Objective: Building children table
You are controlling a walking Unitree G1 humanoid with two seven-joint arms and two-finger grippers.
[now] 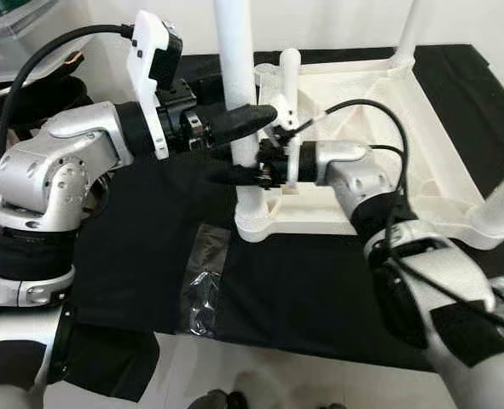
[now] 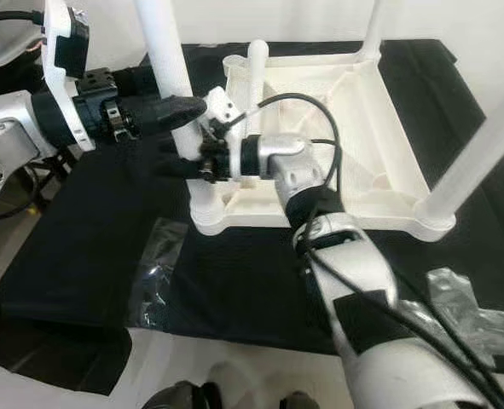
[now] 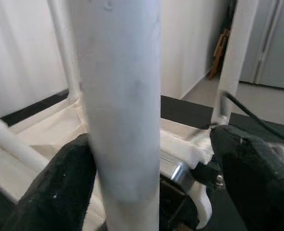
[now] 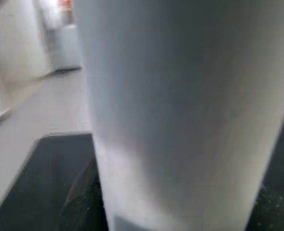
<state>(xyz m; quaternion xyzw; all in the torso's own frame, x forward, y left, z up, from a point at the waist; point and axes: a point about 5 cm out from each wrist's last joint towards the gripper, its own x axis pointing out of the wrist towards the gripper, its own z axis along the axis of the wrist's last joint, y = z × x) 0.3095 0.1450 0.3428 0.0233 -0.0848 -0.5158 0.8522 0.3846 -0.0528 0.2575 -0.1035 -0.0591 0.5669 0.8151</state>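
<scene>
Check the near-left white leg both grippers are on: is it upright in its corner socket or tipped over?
Upright. The leg stands vertical in the near-left corner of the inverted tabletop, between the left gripper and right gripper.

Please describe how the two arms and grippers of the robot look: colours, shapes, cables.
Both arms are rounded silver shells with black joints. The left gripper has long black fingers behind a white camera block fed by a thick black cable. The right gripper is black too, with thin black cables looping over its silver wrist.
</scene>
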